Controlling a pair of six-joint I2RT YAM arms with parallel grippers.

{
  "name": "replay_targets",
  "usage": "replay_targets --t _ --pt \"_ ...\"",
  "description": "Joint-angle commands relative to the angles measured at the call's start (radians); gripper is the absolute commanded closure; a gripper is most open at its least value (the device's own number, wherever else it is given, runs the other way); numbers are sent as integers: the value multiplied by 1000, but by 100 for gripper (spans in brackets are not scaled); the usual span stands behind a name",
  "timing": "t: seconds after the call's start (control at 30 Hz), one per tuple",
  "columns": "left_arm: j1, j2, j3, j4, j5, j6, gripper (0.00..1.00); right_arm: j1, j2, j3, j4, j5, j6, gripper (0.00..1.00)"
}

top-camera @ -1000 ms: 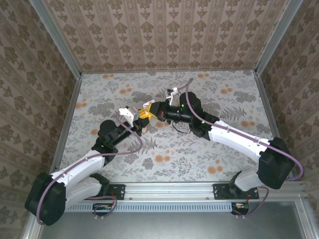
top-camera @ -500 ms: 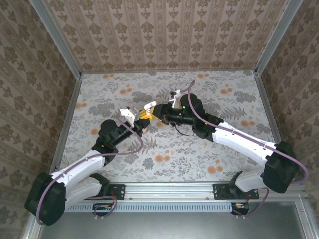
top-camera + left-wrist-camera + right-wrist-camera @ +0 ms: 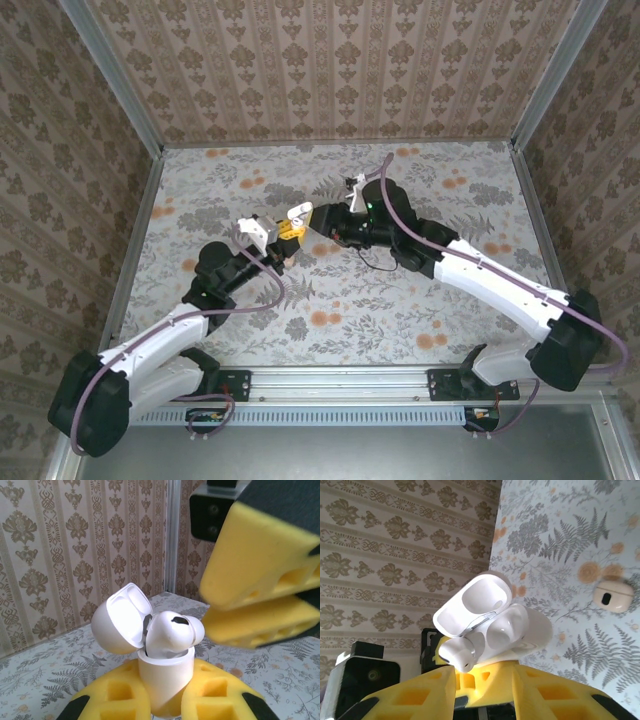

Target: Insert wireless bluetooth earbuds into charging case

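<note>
Right now the left gripper (image 3: 165,700) has its 2 yellow foam fingers (image 3: 117,692) clamped on the lower body of the small glossy white plastic charging case (image 3: 165,672), holding it upright and off the floral-patterned worktop (image 3: 420,300). The lid's flipped open, leaning back to the left in the left wrist view. And there's 1 tiny white plastic earbud (image 3: 172,632) sitting in the mouth of the case. Its rounded head with a dark mark pokes up over the rim, tilted toward the right, not fully down in its well. The right gripper (image 3: 212,611) sits just beside it, reaching in from the upper right. Its 2 yellow fingers (image 3: 260,570) show a narrow gap between them and nothing gripped. Whether a tip touches the earbud, I can't tell. From above, both grippers meet near the middle of the worktop, with the open case between them. Down on the worktop, in the right wrist view, lies a small cream rounded piece (image 3: 614,595) with a dark oval mark, well apart from the case.
</note>
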Motion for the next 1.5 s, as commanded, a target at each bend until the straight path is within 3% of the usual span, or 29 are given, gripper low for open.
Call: replay_targets --t 0.0,0.5,0.83,1.47 --pt "-5 -21 29 -5 20 22 100 4 -45 70 -125 47 -102 65" --pt "-5 -4 56 -41 34 18 100 54 42 150 -103 -85 -131 82" --pt "-5 -11 58 -46 41 14 100 45 117 187 -137 -97 -145 84" --pt "-5 -30 46 -57 37 26 100 -2 115 188 -166 -100 -164 85"
